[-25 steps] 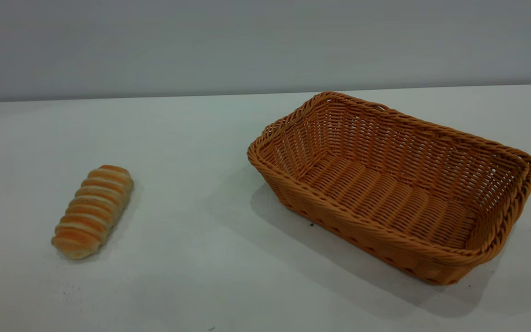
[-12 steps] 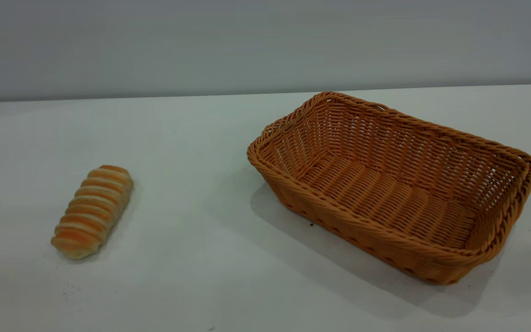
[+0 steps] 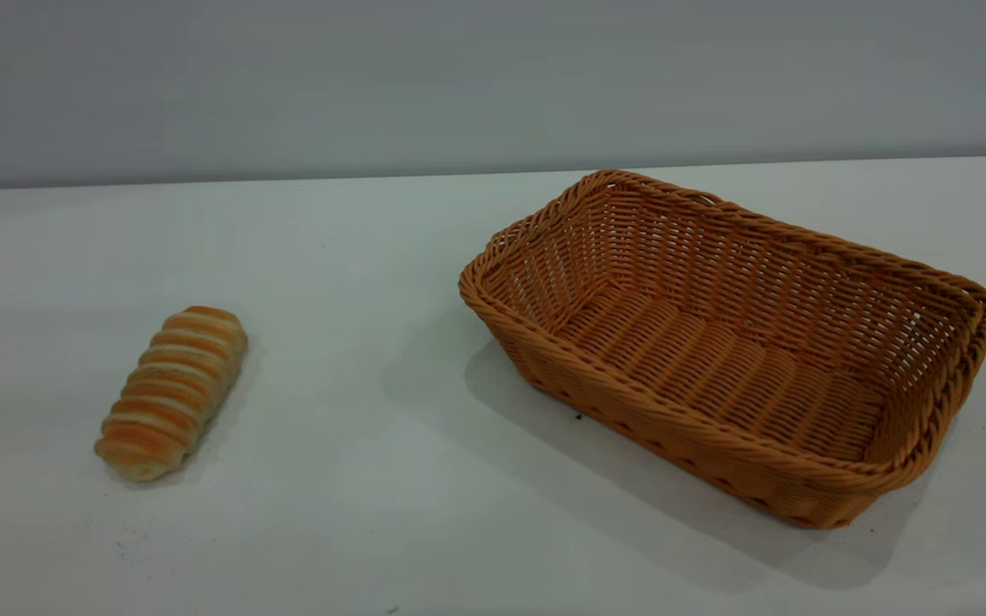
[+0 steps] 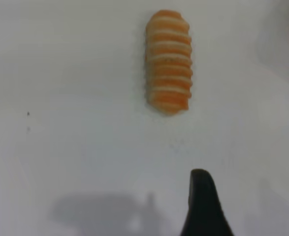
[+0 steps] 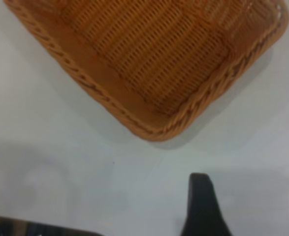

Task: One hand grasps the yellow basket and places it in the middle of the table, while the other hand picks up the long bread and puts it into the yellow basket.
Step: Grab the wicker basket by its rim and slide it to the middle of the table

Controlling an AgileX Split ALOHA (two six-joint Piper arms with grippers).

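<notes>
Long bread (image 3: pixel 171 393) lies flat on table (image 3: pixel 356 479), left side, long axis running near-to-far, slightly tilted. Yellow basket (image 3: pixel 929 453) well apart, right. Both claws off the objects; spread cannot be told.

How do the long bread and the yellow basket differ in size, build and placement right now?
Size: the long bread is far smaller than the yellow basket.
Build: the long bread is a solid ridged roll striped orange and cream; the yellow basket is an empty openwork rectangle of plain orange-tan weave.
Placement: in the exterior view the long bread lies at left, the yellow basket at right, well apart.
Shared: both rest untouched on the table, each angled.
</notes>
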